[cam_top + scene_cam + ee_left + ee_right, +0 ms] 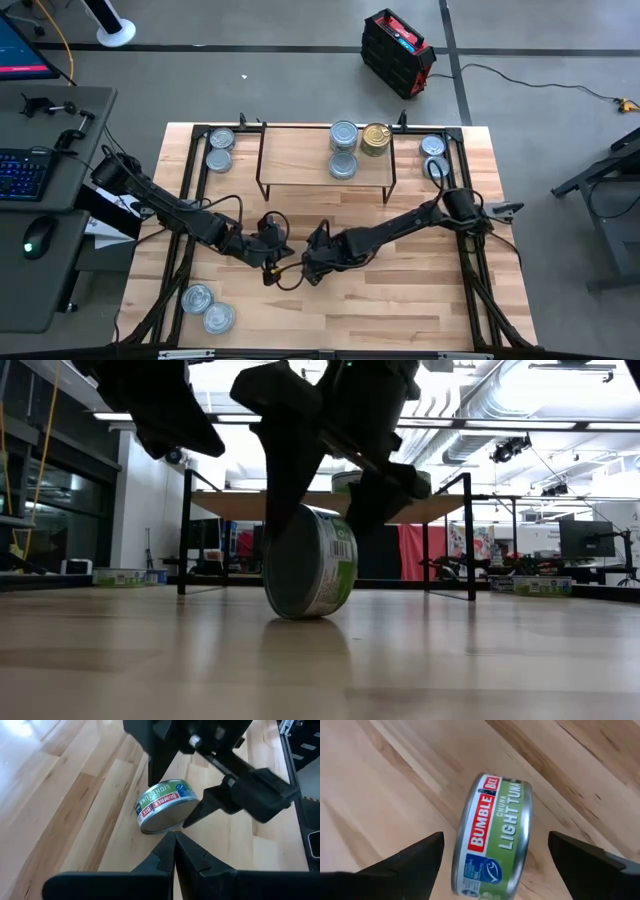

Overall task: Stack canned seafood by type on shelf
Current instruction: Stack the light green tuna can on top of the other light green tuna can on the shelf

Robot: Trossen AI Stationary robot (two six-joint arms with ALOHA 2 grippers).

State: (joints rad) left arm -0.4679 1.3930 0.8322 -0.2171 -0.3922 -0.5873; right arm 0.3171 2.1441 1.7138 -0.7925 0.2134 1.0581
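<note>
Right claw point(490, 857) gapes wide round a green tuna tin point(492, 840) on edge mid-table, not gripping; left claw point(175, 845) is pinched shut beside it. Three tins point(343, 137) sit on the shelf point(300, 160) — the rest still lie scattered at the table corners.

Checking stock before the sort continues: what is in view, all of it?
tuna tin: one, green label, on its edge mid-table
silver tins: two, on the shelf
gold tin: one, on shelf beside them
loose tins: six, silver; two left of shelf, two right, two at near-left corner
case: one, red-black, on floor
left gripper: shut, near tuna tin
right gripper: open, straddling tuna tin
</note>
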